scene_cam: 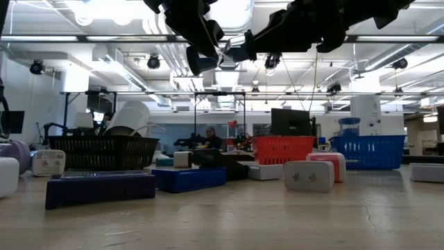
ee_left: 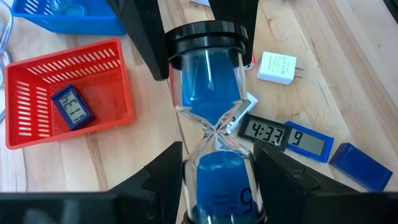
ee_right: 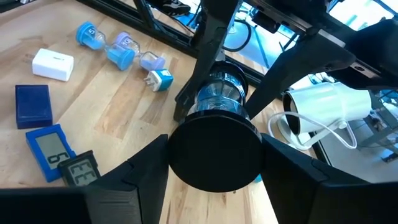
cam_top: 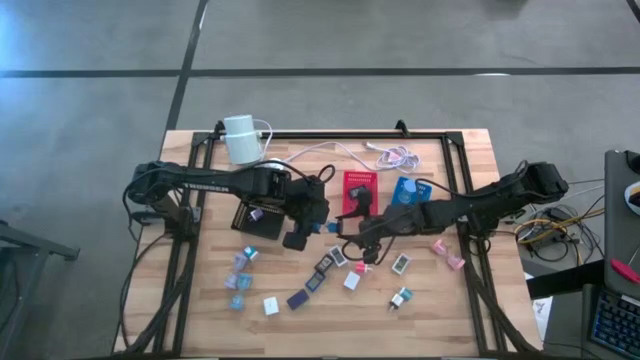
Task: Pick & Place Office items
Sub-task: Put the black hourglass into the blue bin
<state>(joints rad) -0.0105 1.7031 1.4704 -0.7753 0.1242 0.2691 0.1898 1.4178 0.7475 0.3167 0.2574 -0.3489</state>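
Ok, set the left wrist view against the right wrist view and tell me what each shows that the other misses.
Only the left wrist view shows the red slotted plastic tray holding a small blue digital clock, plus a corner of the blue plastic tray. Only the right wrist view shows the white cylinder with its white cable, and two small sand timers lying on the wood. Both show the blue-sand hourglass with black caps held off the table between both arms' jaws, and a white plug adapter.

A wooden table (cam_top: 470, 310) carries scattered office items (cam_top: 300, 285), three trays (cam_top: 358, 186) and a white cylinder (cam_top: 241, 138)
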